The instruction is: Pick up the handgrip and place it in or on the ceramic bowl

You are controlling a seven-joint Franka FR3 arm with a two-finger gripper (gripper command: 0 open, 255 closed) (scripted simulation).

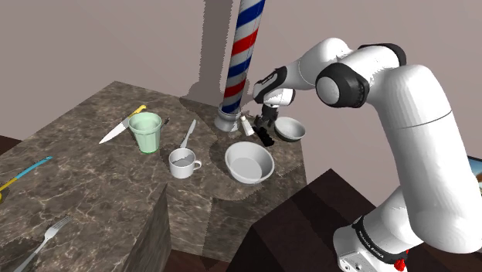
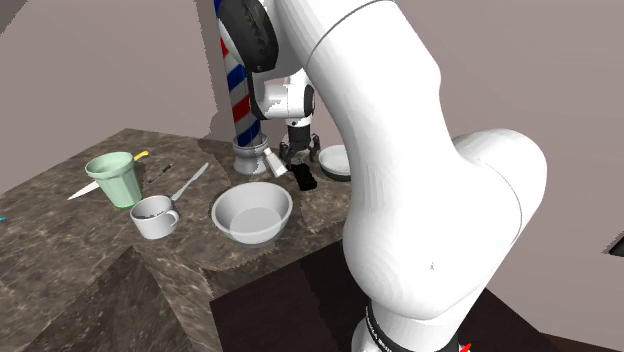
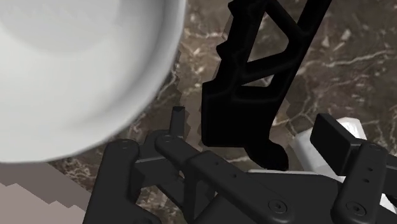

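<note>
The handgrip (image 1: 265, 137) is a black, open-framed piece lying flat on the dark marble counter (image 1: 93, 178), between two white bowls. My black gripper (image 1: 266, 121) hangs just above it, open. In the wrist view the handgrip (image 3: 251, 83) lies between the fingers (image 3: 334, 135), with a gap on each side. A large white bowl (image 1: 249, 162) sits on the near side of the handgrip. A smaller bowl (image 1: 290, 128) sits right beside the gripper, and its white rim (image 3: 70, 70) shows close to one finger. From the second exterior view, the gripper (image 2: 300, 152) stands over the handgrip (image 2: 303, 179).
A red, white and blue striped pole (image 1: 241, 54) rises just to the left of the gripper, with a small white object (image 1: 246, 126) at its base. A white mug (image 1: 183, 162), spoon (image 1: 188, 134), green cup (image 1: 145, 131), knife (image 1: 120, 127) and fork (image 1: 46, 236) lie further along the counter.
</note>
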